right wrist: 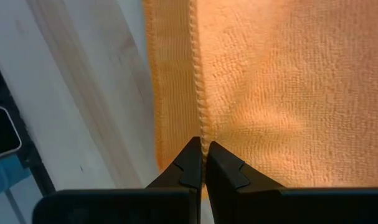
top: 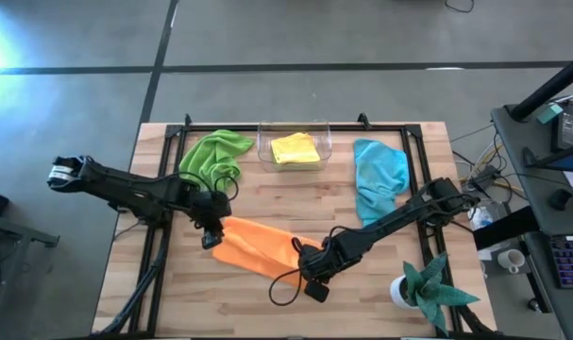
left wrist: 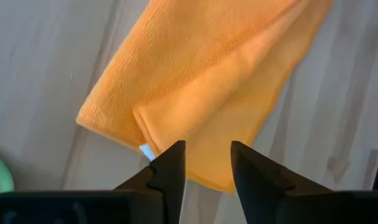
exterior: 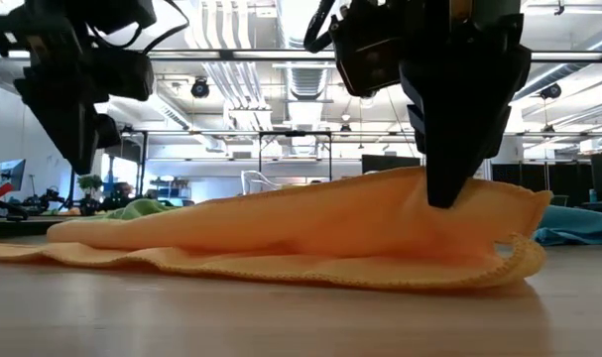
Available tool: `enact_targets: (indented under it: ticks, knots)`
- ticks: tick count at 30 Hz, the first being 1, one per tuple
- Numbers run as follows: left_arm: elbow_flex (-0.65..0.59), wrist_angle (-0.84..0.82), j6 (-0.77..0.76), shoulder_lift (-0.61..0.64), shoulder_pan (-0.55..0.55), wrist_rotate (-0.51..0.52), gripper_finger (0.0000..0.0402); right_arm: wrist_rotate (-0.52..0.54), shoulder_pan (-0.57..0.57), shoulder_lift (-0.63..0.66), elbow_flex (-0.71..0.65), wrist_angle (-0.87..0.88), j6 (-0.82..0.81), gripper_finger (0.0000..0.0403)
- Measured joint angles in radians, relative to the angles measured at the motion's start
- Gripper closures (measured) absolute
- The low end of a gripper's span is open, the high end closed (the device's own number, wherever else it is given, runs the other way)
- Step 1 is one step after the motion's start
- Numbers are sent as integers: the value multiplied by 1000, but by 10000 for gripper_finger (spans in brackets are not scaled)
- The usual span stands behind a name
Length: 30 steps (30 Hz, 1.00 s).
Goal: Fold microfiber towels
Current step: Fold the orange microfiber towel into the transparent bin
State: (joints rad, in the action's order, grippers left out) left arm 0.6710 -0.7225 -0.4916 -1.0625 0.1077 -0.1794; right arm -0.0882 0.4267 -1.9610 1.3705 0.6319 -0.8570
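Observation:
The orange towel lies folded lengthwise on the wooden table, mid-table. My right gripper is at its right end, shut on its hemmed edge. My left gripper is open over the towel's left end. In the low view it hangs clear above the cloth. A lime green towel lies crumpled at the far left and a light blue towel at the far right. A yellow towel lies in a clear bin. My right gripper pinches the orange towel's stitched hem between its two shut fingers, at the towel's right end. The fingers come from above, pointing down. The upper layer rises toward the fingers, while the lower layer lies flat on the table.
A clear bin stands at the far middle. A teal spiky plant in a white pot stands at the near right corner. A black frame runs along the table's edges. Bare wood lies along the near edge.

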Motion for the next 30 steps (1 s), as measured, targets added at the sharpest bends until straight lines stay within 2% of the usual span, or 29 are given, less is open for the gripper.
enact_targets:
  ticks: [5, 10, 16, 25, 30]
  knots:
    - [-15, 129, 1, -3, -1, 2, 288, -13, -1, 0, 0, -13, 35, 394]
    - [-35, 265, 2, -59, -1, 35, 288, -14, -1, 0, 0, -15, 38, 394]
    - [-36, 319, 28, -182, -1, 58, 288, -16, -1, 0, 0, -25, 46, 381]
    - [-34, 347, 0, -330, -1, 76, 288, -32, 16, 0, 0, -54, 64, 330]
    - [-34, 329, 0, -323, 4, -3, 288, -54, 33, 0, 0, -67, 66, 301]
